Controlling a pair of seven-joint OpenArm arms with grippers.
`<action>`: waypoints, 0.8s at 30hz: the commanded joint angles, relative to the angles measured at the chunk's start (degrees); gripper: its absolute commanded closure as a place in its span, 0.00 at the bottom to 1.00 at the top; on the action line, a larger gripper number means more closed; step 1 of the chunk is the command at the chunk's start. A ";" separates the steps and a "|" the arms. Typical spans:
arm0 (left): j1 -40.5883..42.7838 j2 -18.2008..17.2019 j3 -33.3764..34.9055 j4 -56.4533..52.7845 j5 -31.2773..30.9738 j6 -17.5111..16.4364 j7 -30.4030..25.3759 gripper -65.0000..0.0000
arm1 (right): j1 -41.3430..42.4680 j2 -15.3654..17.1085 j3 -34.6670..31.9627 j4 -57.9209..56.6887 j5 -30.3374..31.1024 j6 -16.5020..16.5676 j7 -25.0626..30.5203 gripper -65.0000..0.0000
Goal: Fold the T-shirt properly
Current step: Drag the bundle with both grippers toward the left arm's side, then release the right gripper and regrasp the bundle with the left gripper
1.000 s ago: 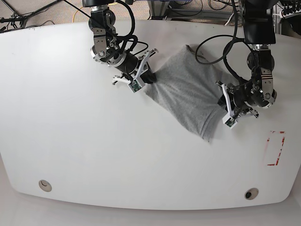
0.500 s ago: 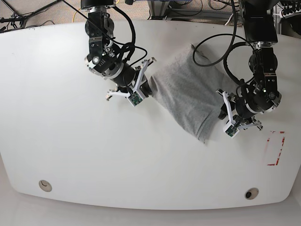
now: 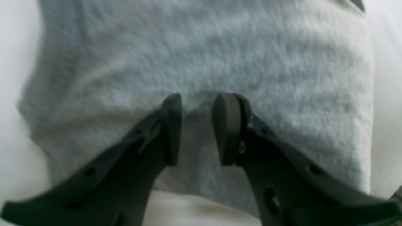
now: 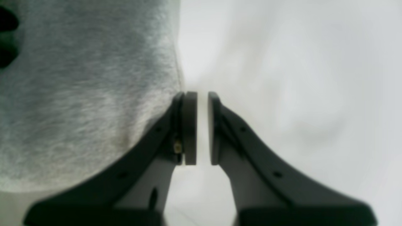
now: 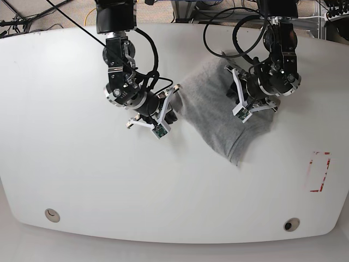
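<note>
Table (image 5: pixel 71 164): you are working on a broad white top, and most of it is lying bare around the cloth.
T-shirt (image 5: pixel 218 112): you are seeing it bunched into a slanted grey block in the right half, toward the far edge, one corner trailing toward the near edge; no lettering is showing from here. Against a second ago it is sitting about as wide, its far-right part now under an arm.
Left arm: you are watching it swing in from the shirt's right edge to over its far-right part; that is the big change of the last second.
Left gripper (image 3: pixel 196 128): its fingers are standing narrowly parted above the grey cloth (image 3: pixel 201 56), and you can tell from the blurred wrist view that they are not pinching a layer.
Right gripper (image 4: pixel 201 128): its fingers are nearly together with only white table between them, so it is holding nothing; the shirt edge (image 4: pixel 94 94) is lying just beside one finger.
Meaning for you: the shirt's right side is still lying out, and the shape is looking rumpled, so you are probably needing more passes.
</note>
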 commanded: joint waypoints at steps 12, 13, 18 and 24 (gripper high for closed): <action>0.11 -5.18 -0.54 -4.26 -0.58 0.10 -1.02 0.73 | -6.29 -1.39 -0.53 -3.18 1.53 -4.32 9.11 0.92; 0.11 -5.53 -0.54 -4.35 -0.58 0.10 -1.02 0.73 | -6.82 -1.39 -0.80 -3.18 1.53 -4.41 9.29 0.92; -0.06 -8.69 -0.37 -4.26 -0.66 0.10 -1.11 0.73 | -9.81 -1.04 -3.17 -1.78 1.53 -5.38 9.37 0.92; -2.87 -10.80 -0.45 -4.61 -0.58 0.10 -1.19 0.73 | -13.50 -0.95 -6.69 2.09 1.53 -7.57 9.29 0.92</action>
